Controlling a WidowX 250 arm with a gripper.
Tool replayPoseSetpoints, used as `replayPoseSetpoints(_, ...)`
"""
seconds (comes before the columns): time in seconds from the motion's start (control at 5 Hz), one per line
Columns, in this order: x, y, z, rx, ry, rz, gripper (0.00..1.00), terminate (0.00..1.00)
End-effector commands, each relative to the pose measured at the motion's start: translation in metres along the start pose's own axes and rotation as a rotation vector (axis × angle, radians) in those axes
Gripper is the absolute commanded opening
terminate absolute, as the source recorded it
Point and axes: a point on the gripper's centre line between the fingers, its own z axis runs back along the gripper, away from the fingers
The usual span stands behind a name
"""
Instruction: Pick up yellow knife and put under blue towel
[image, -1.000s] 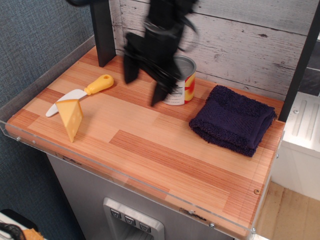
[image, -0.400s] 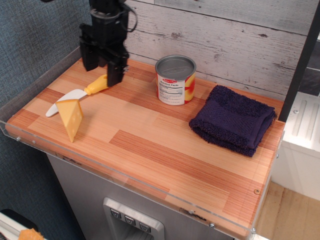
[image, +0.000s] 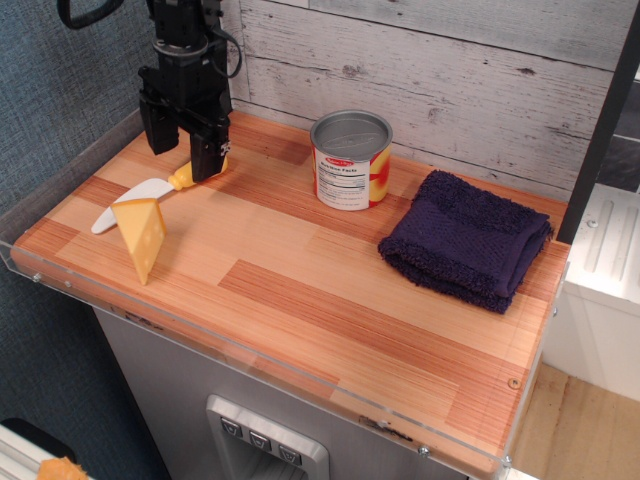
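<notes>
Yellow knife (image: 150, 185) lay at the upper left of the tabletop (image: 330, 300), its blade beside the cheese wedge (image: 143, 236). A second earlier the hand (image: 182, 150) had been blurred in front of the can (image: 350, 160); it had since swung left and dropped over the knife's handle, fingers spread wide, holding nothing. The grasp looked imminent. The blue towel (image: 465, 245) sat untouched at right, well apart.
</notes>
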Motion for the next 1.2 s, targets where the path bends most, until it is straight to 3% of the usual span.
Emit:
replayPoseSetpoints(0.0, 0.004, 0.01, 0.005, 0.01, -0.041, -0.016, 1.0, 0.0)
replayPoseSetpoints(0.4, 0.004, 0.012, -0.004, -0.013, -0.035, -0.011, 1.0, 0.0)
replayPoseSetpoints(0.6, 0.004, 0.013, -0.004, -0.011, -0.038, -0.016, 0.0, 0.0)
replayPoseSetpoints(1.0, 0.005, 0.007, 0.017, 0.033, -0.041, -0.061, 0.0, 0.0)
